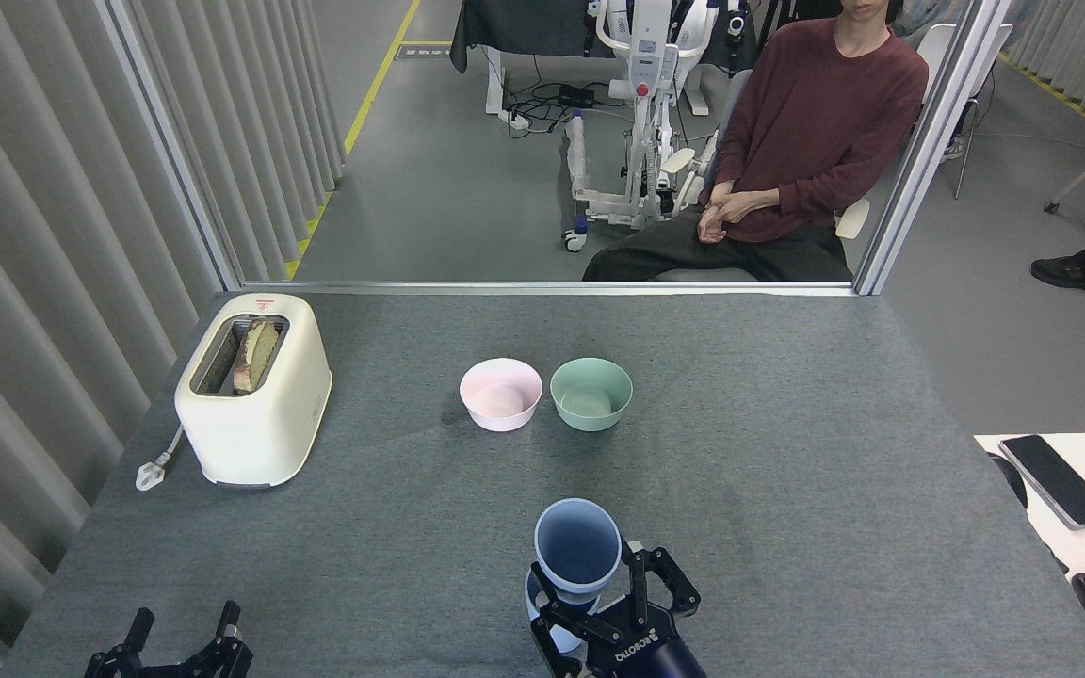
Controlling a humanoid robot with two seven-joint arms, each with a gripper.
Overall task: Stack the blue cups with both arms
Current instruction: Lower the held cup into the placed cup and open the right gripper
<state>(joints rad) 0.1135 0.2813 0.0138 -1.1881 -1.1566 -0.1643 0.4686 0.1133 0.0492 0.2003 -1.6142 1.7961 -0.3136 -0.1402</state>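
right hand (610, 603) gripping upper cup (577, 546), open table (787, 527) rightward

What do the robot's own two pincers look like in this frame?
Both are black, with several jointed, open-framed fingers. The right pincer has white lettering printed on its body, reading upside down from the head view. The left pincer shows only its fingertips at the bottom edge; no cables visible.

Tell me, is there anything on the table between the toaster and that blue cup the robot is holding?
No. In the head view, only bare grey table lies between the toaster and the held blue cup.
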